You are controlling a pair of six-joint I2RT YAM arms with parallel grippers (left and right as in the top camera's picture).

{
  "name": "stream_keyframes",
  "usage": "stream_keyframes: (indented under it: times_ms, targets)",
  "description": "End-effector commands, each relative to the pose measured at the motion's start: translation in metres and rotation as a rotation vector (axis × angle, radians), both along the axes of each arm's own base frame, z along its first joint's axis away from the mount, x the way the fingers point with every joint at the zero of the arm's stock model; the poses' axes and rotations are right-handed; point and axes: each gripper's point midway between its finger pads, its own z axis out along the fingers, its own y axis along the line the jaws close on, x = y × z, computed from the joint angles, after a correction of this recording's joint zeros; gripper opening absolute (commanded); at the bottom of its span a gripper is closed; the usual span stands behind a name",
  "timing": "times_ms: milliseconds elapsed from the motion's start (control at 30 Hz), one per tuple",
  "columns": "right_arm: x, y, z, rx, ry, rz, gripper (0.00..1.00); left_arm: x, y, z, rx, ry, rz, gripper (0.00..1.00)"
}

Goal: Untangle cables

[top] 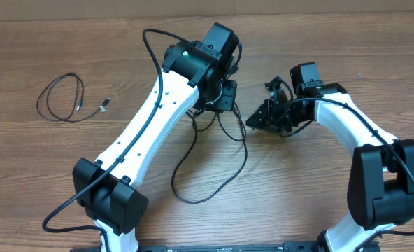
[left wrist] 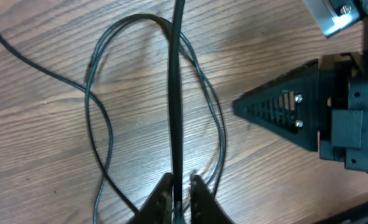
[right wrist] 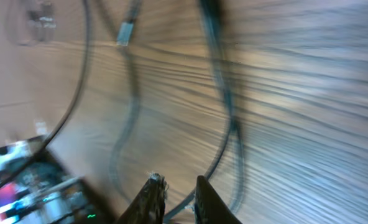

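The tangled black cables (top: 205, 168) lie in loose loops on the wooden table between the two arms. My left gripper (top: 224, 98) hangs over their top end. In its wrist view the jaws (left wrist: 181, 190) are drawn in close on one strand (left wrist: 174, 93) that runs straight up between them, above the looped cables (left wrist: 100, 124). My right gripper (top: 249, 122) points left at the tangle, its tip (left wrist: 237, 107) close by. Its blurred wrist view shows the gripper (right wrist: 176, 186) narrowed with no strand in its grip. A silver-tipped plug (right wrist: 127, 30) lies farther off.
A separate thin black cable (top: 56, 98) lies coiled at the far left, its small plug (top: 104, 105) beside it. The thick black wire (top: 151, 49) of the left arm arcs over the table's upper middle. The arm bases stand at the near edge.
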Motion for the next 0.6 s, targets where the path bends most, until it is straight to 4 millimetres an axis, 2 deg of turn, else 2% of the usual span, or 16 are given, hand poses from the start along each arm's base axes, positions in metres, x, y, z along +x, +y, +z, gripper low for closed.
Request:
stream_keyframes:
  times_ms: [0,33,133,200,267,300,333,400,433,567]
  targets:
    - [0.004,-0.023,-0.017,-0.167,-0.008,-0.029,0.15,0.001,0.004,0.006,0.015,-0.032,-0.009,0.38]
    - [0.003,-0.025,-0.018,-0.184,-0.002,-0.031,0.15,0.002,0.004,0.006,0.014,-0.034,-0.009,0.44]
    - [0.000,-0.027,-0.019,-0.192,0.009,-0.031,0.25,0.004,0.006,0.006,0.027,-0.045,-0.002,0.60]
    - [0.000,-0.027,-0.019,-0.192,0.009,-0.031,0.37,0.005,0.007,0.006,0.033,-0.048,-0.001,0.65]
    - [0.001,-0.027,-0.019,-0.192,0.008,-0.032,0.53,0.005,0.007,0.006,0.033,-0.049,-0.001,0.67]
    - [0.001,-0.027,-0.019,-0.192,0.007,-0.031,0.66,0.004,0.007,0.006,0.033,-0.048,-0.001,0.67]
    - [0.001,-0.028,-0.020,-0.198,0.006,-0.032,0.70,0.004,0.007,0.005,0.034,-0.046,-0.001,0.67]
    - [0.002,-0.033,-0.023,-0.233,0.002,-0.039,0.75,0.003,0.008,0.005,0.037,-0.042,-0.001,0.68]
    - [0.003,-0.037,-0.025,-0.263,-0.002,-0.045,0.84,0.002,0.008,0.005,0.039,-0.039,-0.001,0.68]
    - [0.008,-0.060,-0.034,-0.395,0.014,-0.135,0.87,0.002,0.013,0.004,0.065,-0.040,0.005,0.70]
